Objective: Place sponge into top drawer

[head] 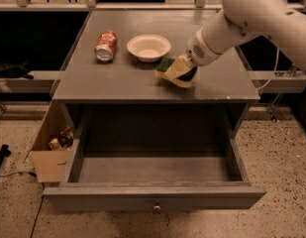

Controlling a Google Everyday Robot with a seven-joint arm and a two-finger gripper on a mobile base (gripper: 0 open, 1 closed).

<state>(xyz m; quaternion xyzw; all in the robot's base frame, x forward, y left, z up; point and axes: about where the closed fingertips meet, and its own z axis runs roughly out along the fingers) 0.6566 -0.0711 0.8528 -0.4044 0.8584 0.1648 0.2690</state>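
Observation:
The sponge (167,66), dark green top over yellow foam, is tilted just above the grey cabinet top (113,81), right of centre. My gripper (181,72) comes in from the upper right and is shut on the sponge. The top drawer (152,168) is pulled wide open below the cabinet's front edge, and its inside shows nothing in it. Its front panel with the small round knob (154,207) is nearest the camera. The sponge is behind the drawer opening, over the cabinet top, not over the drawer.
A white bowl (148,46) stands just left of the sponge. A red soda can (106,45) lies on its side further left. An open cardboard box (49,155) with small items sits on the floor left of the cabinet.

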